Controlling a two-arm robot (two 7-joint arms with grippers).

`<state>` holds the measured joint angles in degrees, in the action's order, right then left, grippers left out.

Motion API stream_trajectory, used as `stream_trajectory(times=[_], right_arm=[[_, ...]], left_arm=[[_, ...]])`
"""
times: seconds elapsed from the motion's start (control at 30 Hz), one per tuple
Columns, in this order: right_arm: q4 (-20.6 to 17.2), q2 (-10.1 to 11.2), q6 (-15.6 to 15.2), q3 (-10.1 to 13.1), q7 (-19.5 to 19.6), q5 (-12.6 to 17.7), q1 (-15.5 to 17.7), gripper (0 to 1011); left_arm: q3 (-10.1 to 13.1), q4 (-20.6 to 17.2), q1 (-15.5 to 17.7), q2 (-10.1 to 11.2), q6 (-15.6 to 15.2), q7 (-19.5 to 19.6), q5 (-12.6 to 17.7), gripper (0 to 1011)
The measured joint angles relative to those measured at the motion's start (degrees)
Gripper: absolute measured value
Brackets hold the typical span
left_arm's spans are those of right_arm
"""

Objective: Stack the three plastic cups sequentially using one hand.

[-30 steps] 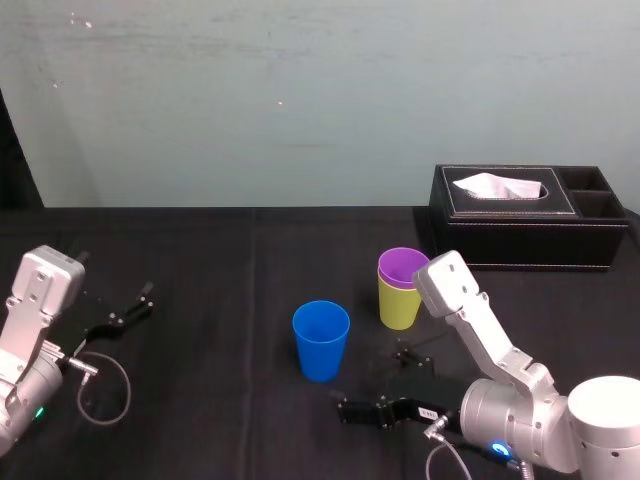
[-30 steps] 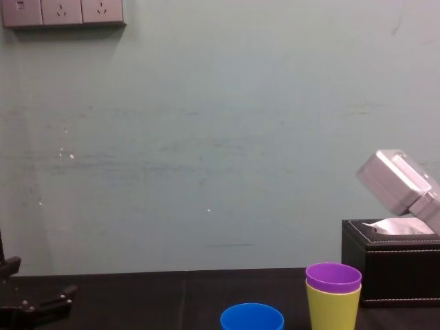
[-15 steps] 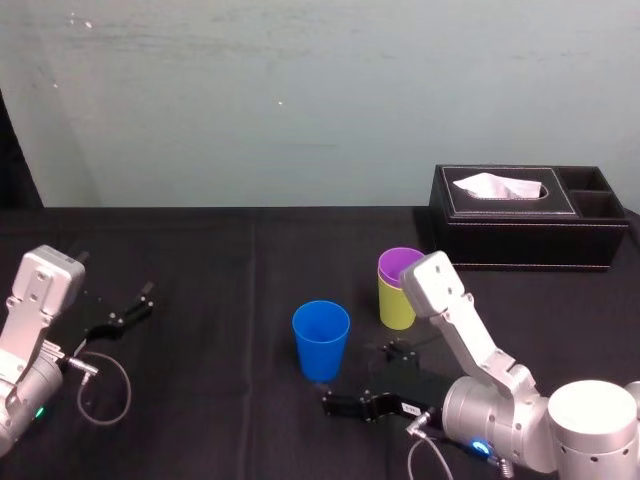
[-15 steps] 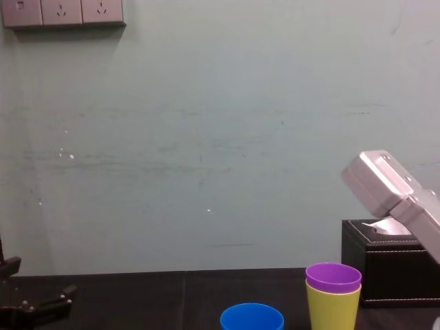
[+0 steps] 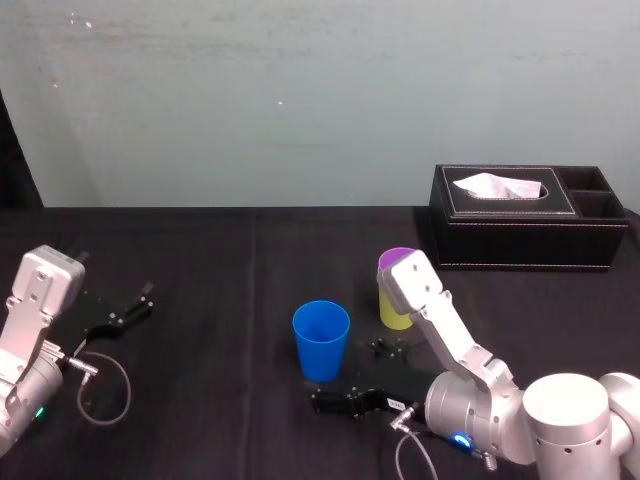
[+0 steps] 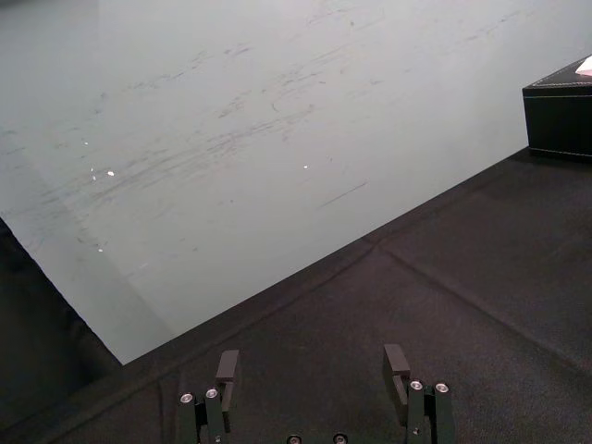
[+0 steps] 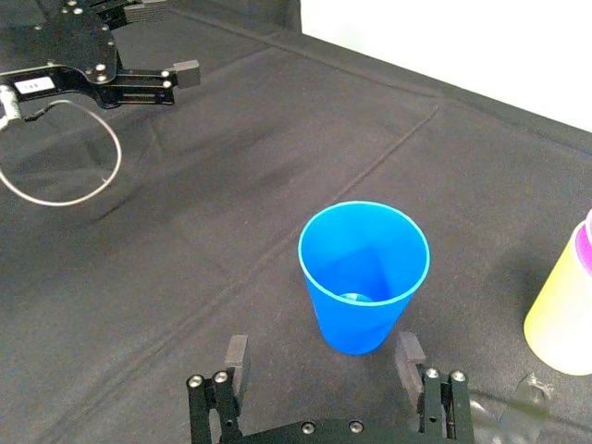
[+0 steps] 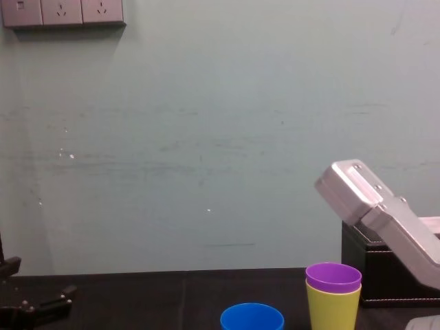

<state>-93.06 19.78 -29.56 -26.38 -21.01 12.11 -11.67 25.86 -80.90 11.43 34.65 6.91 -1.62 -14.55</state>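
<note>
A blue cup (image 5: 321, 340) (image 7: 363, 277) (image 8: 251, 317) stands upright at the table's middle. Right of it and a little farther back, a purple cup (image 5: 391, 260) (image 8: 333, 276) sits nested in a yellow-green cup (image 5: 391, 311) (image 8: 332, 310) (image 7: 561, 320). My right gripper (image 5: 318, 400) (image 7: 323, 350) lies low on the near side of the blue cup. It is open, and the cup stands just beyond its fingertips, roughly centred between them and untouched. My left gripper (image 5: 145, 296) (image 6: 312, 361) rests open and empty at the far left.
A black leather tissue box (image 5: 530, 215) (image 8: 392, 275) stands at the back right by the wall. A grey cable loop (image 5: 105, 390) (image 7: 55, 166) hangs from the left arm.
My right arm has swung left, bringing its open gripper from the front right to just in front of the blue cup. The cups and the left arm have not moved.
</note>
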Motion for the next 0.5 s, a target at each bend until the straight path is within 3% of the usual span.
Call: stream_trajectory(times=[0.5], right_arm=[[3.2,-2.4,1.4,-0.9,1.0,-2.4,-1.8,1004]], left_arm=[[0.0,0.0,0.0,0.0,0.0,0.0,0.0,1000]])
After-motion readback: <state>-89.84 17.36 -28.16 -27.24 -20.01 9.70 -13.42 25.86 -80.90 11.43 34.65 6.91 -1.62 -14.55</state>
